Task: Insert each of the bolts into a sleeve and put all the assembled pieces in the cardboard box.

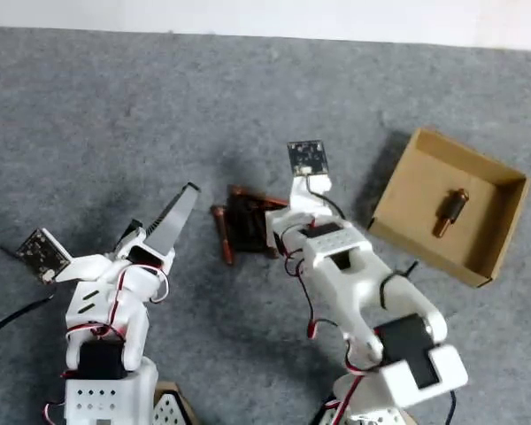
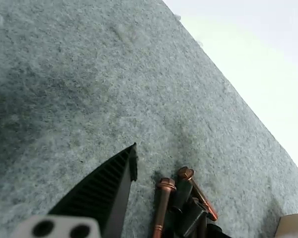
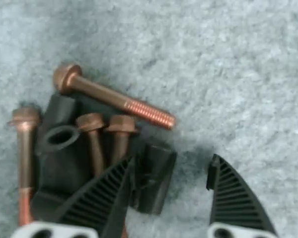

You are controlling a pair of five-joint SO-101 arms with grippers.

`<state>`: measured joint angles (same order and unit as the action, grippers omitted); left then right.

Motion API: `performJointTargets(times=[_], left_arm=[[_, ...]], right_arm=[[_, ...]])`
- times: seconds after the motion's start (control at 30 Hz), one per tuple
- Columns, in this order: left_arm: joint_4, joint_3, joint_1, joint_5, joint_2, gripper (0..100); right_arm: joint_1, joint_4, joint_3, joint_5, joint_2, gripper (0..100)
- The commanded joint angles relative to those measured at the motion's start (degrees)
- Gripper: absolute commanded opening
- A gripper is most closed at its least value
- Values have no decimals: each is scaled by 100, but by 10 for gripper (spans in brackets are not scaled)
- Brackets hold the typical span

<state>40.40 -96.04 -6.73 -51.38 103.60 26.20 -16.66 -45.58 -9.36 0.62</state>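
The right tool [image 3: 173,161] hangs open over a small heap of copper-coloured bolts and black sleeves in the middle of the grey counter [image 1: 115,115]. One short sleeve [image 3: 156,181] lies in its gap, right against one finger [image 3: 107,191]. Just beyond, a loose bolt [image 3: 114,99] lies flat across the heap. Beside it a sleeve [image 3: 59,136] shows its open end, and two more bolt heads [image 3: 120,124] sit close together. The left tool [image 1: 179,208] points toward the heap from just beside it; it is wide open. The cardboard box [image 1: 416,195] sits apart from the heap, on the right arm's side, with one assembled piece [image 1: 451,211] inside.
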Motion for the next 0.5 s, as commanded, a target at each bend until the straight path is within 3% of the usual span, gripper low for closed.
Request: performJointTargets(times=[0.0,0.37,0.47], left_arm=[[-105,-40,-48,53,40,587],[-105,-48,-57,62,40,587],[-105,-48,-48,62,40,587]], right_arm=[[92,-488,593,-62,426,209],[92,-2000,1437,-62,708,207],[101,-2431,1446,-62,699,162]])
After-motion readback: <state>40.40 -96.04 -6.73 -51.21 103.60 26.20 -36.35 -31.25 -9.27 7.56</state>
